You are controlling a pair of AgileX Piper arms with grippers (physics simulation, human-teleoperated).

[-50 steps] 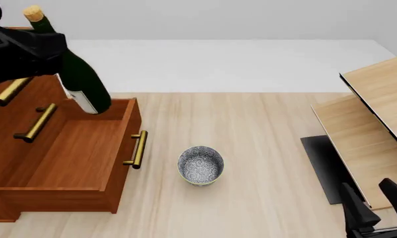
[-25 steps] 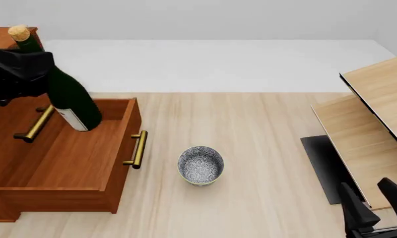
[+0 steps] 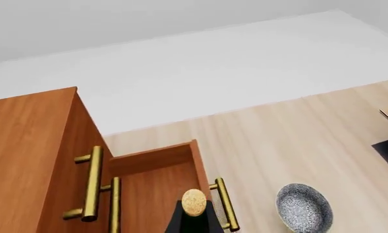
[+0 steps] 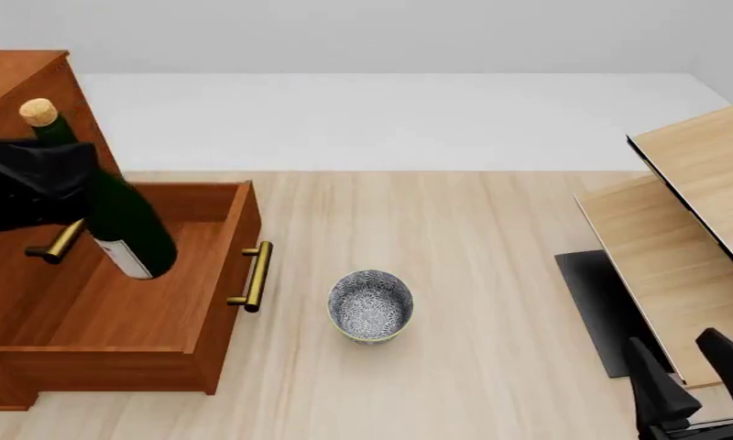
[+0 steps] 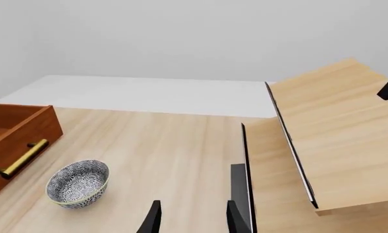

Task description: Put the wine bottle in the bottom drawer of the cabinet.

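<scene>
My left gripper point(image 4: 49, 183) is clamped on the bottle point(image 4: 103, 202), which hangs base-down and tilted, cork up, directly over the open drawer point(image 4: 135, 293) beneath it.

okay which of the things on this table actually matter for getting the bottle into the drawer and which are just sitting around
Part of the job:
- wine bottle, held tilted by the left gripper over the drawer
- bottom drawer, pulled open
- cabinet

Just lying about:
- patterned bowl on the table beside the drawer
- pale wood furniture at the right
- right gripper, idle and open
</scene>
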